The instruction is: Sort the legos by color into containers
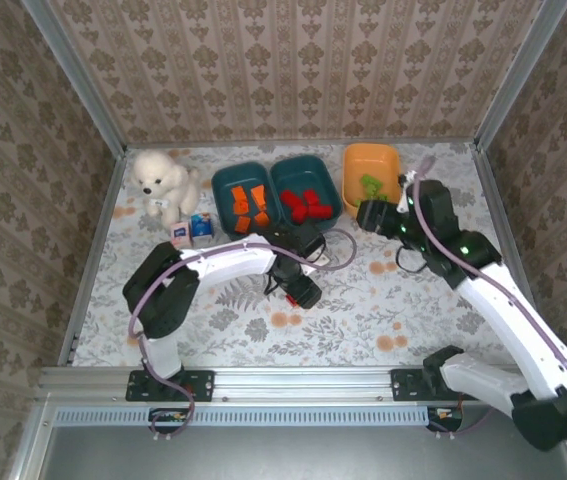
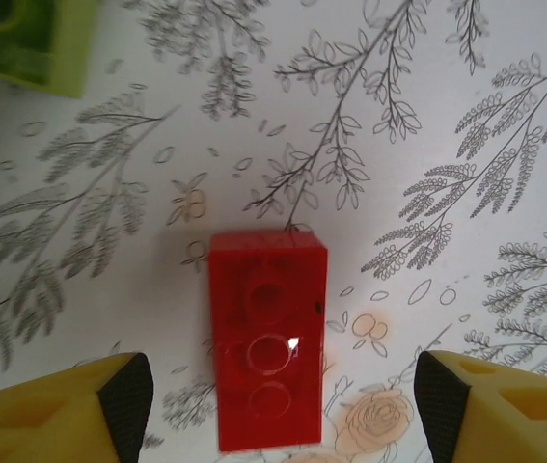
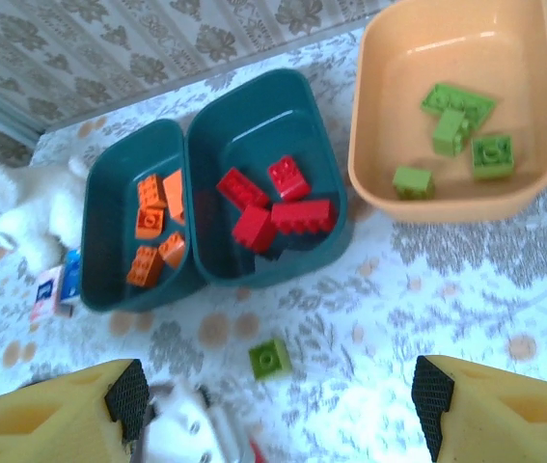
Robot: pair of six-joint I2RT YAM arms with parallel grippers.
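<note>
Red lego (image 2: 268, 338) flat on the desk (image 2: 466, 145), between my left fingers (image 2: 123, 400), gaps both sides, no contact; they're spread wide, holding nothing. Green lego (image 3: 269, 358) loose on desk just in front of the teal trays (image 3: 254, 125). My right fingers (image 3: 126, 394) also spread wide, empty, over the desk near the orange tray (image 3: 369, 145).

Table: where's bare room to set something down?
Free: near middle of the table, between the left arm and right arm; left edge in front of the plush dog. Crowded: back row of trays; red brick under the left pincer.
</note>
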